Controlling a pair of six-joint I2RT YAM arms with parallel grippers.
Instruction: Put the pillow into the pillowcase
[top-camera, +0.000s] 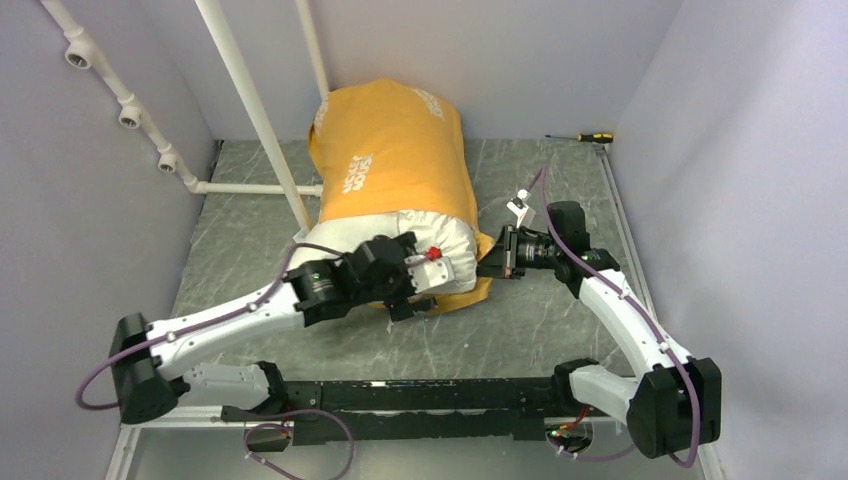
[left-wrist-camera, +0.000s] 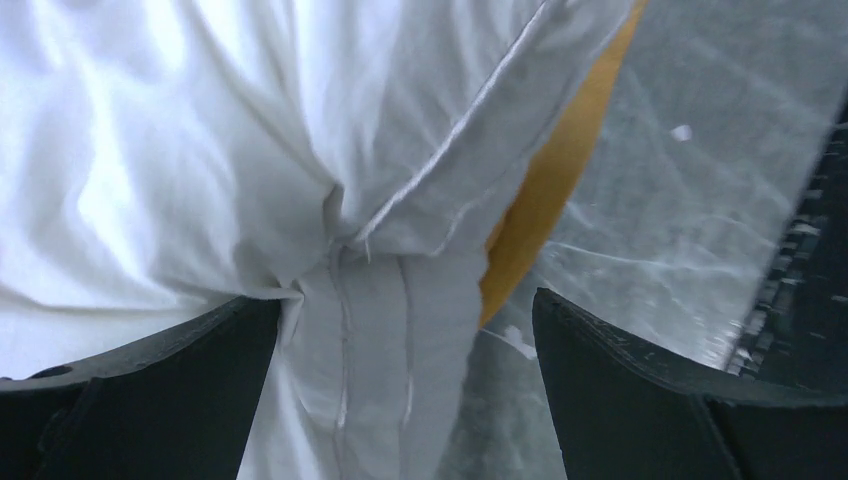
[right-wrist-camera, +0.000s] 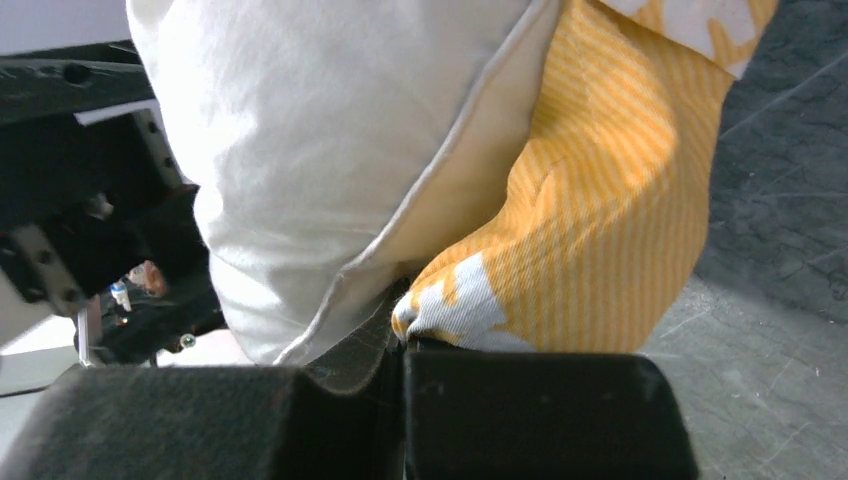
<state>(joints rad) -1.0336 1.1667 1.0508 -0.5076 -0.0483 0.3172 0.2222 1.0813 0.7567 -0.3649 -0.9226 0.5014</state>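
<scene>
The pillowcase (top-camera: 385, 150), yellow-orange side up with white lettering, lies lengthwise on the middle of the table. The white pillow (top-camera: 435, 238) fills it, and its near end bulges out of the opening. My left gripper (top-camera: 428, 277) is open at that near end. In the left wrist view, a piped corner of the pillow (left-wrist-camera: 390, 300) lies between the spread fingers (left-wrist-camera: 640, 390), untouched by the right one, with a strip of pillowcase (left-wrist-camera: 545, 190) beside it. My right gripper (top-camera: 490, 262) is shut on the pillowcase hem (right-wrist-camera: 445, 312), right next to the pillow (right-wrist-camera: 330, 150).
White pipes (top-camera: 255, 110) stand and run along the back left of the grey table (top-camera: 560, 320). A screwdriver (top-camera: 585, 137) lies at the back right corner. Walls close in on the left, back and right. A black rail (top-camera: 420, 395) spans the near edge.
</scene>
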